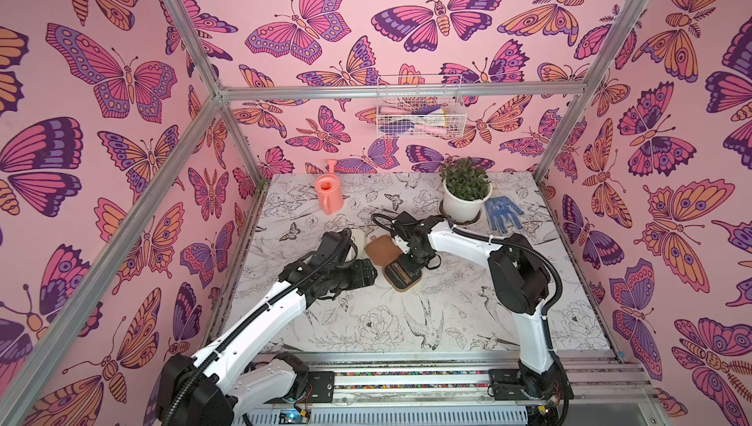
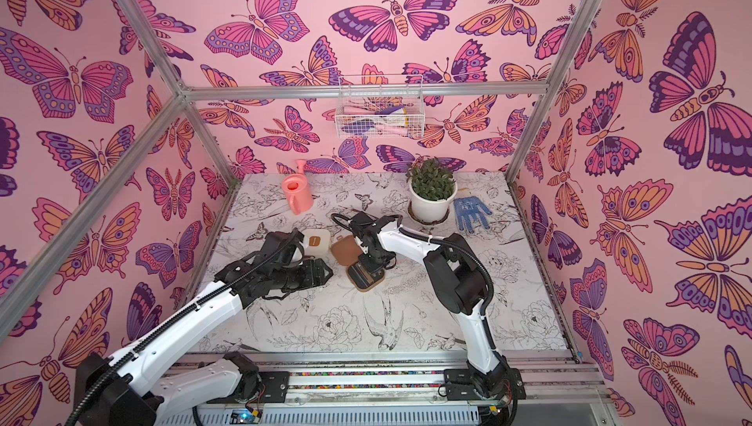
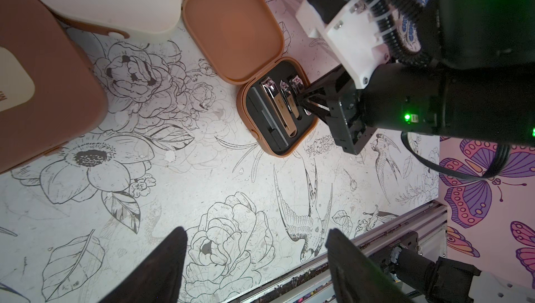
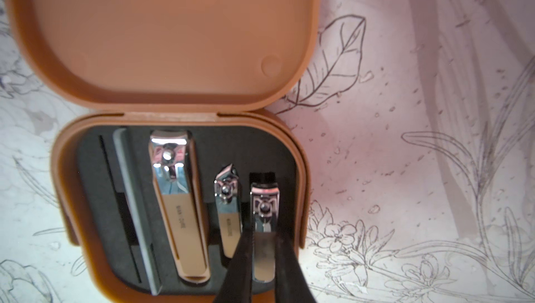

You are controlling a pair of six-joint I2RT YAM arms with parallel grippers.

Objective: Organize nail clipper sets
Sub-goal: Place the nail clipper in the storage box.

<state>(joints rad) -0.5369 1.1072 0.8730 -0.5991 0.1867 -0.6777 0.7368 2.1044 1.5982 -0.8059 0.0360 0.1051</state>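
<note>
Chrome clipper [image 4: 264, 229] lies pinched between right jaws.

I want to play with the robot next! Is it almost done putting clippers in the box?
Nearly. Done: the big clipper, middle clipper and file lie in the open tan case; the cream case and other tan case look shut. In hand: the right hand pinches the small clipper at its slot; the left hand is open. Left, probably: let go, shut the lid.
</note>
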